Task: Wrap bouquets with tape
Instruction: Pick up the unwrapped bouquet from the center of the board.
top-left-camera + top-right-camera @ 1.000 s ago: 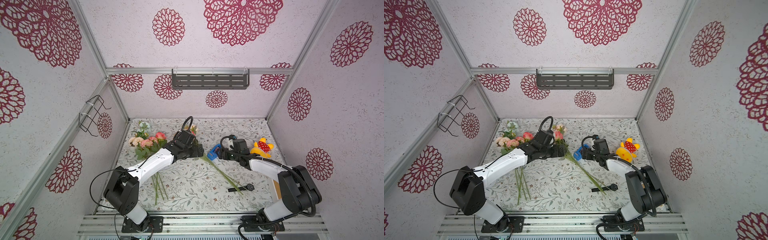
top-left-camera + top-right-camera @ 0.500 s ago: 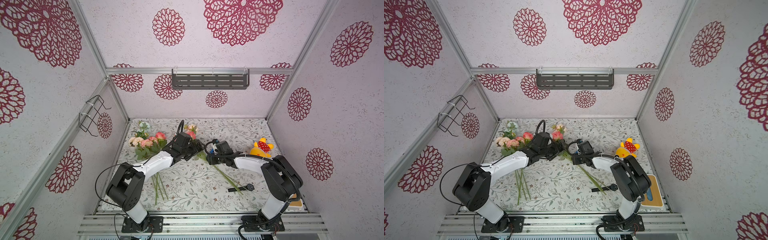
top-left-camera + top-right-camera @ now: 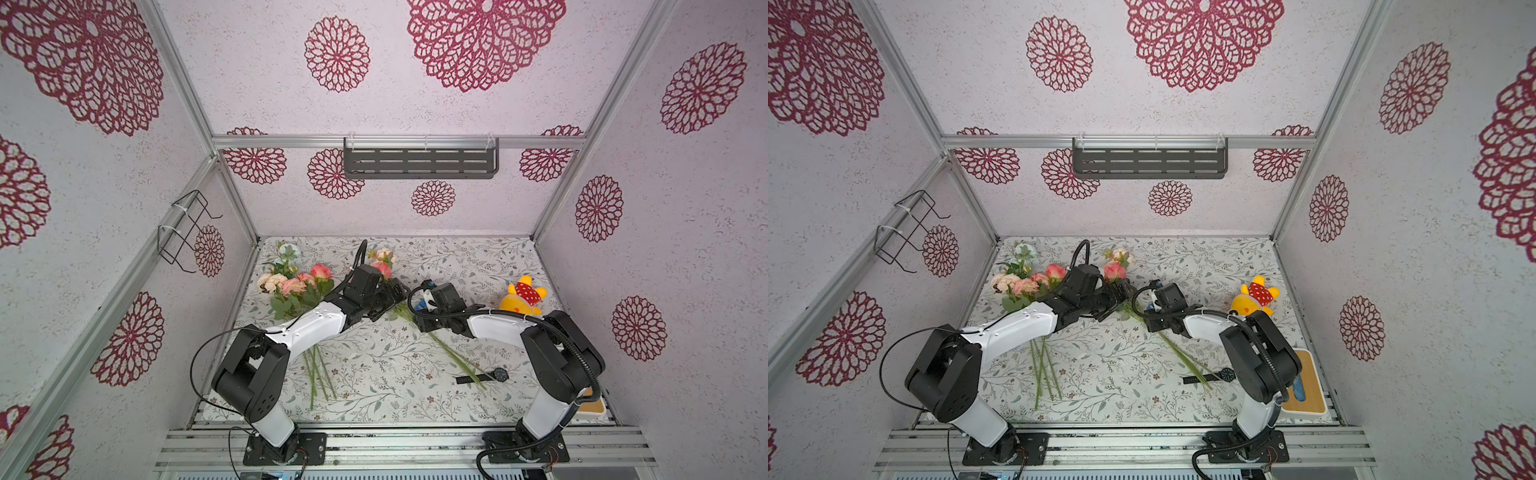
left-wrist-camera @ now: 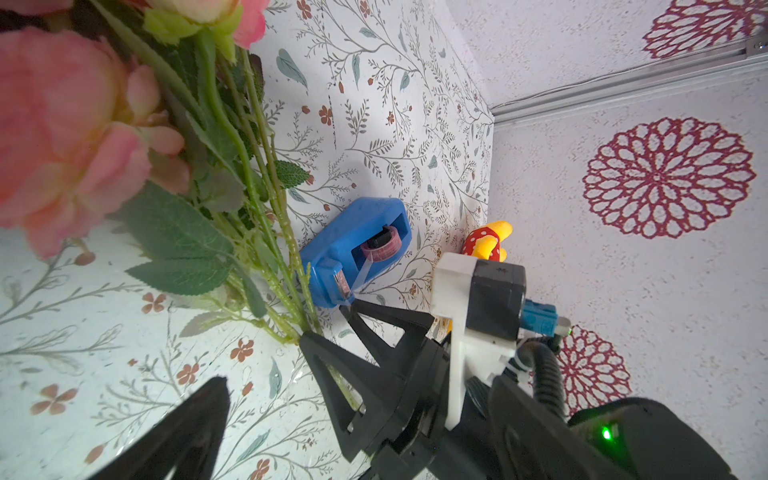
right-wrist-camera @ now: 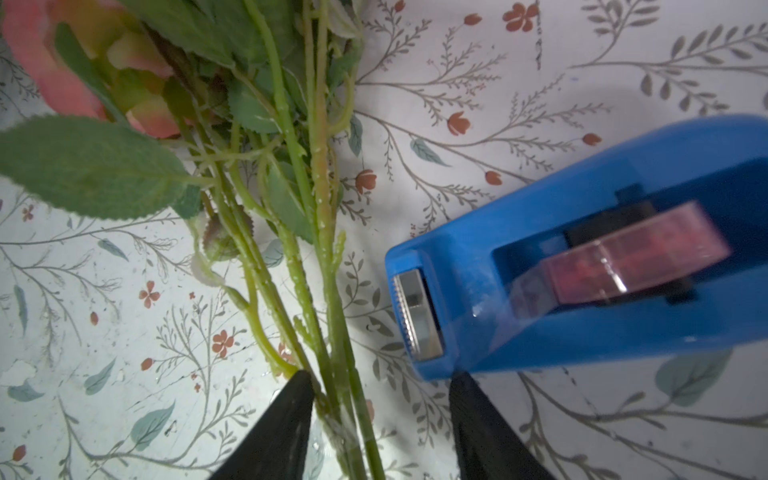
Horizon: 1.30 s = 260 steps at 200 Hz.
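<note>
Floral-print bench (image 3: 374,374), patterned walls. Both arms reached toward centre, the right one low. Left tool (image 3: 392,296): jaws wide open beside rose bouquet (image 5: 328,257). Right tool (image 5: 380,380): jaws apart astride its stems, just beside blue tape dispenser (image 5: 582,332). Second bouquet (image 3: 295,286) lay left.

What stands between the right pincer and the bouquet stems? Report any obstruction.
Nothing visible does. In the right wrist view the bouquet stems run straight into the gap of the right pincer, whose fingers stand apart on either side of them. The blue tape dispenser sits beside one fingertip, outside that gap.
</note>
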Each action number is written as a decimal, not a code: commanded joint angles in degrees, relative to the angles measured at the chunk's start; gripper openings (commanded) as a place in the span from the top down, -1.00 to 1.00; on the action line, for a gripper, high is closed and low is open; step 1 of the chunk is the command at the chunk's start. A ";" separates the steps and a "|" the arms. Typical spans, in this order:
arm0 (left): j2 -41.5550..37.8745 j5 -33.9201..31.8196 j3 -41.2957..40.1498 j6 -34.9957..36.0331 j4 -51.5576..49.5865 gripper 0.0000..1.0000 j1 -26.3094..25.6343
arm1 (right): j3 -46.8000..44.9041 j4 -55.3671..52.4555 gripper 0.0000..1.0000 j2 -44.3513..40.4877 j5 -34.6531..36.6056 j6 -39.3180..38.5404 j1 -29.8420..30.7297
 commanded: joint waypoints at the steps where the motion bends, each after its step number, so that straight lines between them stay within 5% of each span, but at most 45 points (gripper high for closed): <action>1: 0.01 0.17 0.35 -0.68 2.03 -1.00 0.28 | -1.15 0.93 -0.12 0.67 -3.76 -1.64 1.04; 71: 0.27 0.50 0.19 -0.80 2.50 -1.00 0.30 | -1.97 1.13 -0.21 0.04 -4.92 -1.60 1.32; 182: 1.21 1.36 -0.13 -1.37 4.04 -1.00 0.38 | -3.70 1.84 -0.09 1.86 0.24 -3.81 1.49; 260: 2.51 2.46 -0.66 -3.02 5.83 -0.99 0.73 | -5.11 2.76 0.44 1.35 5.84 -6.26 2.19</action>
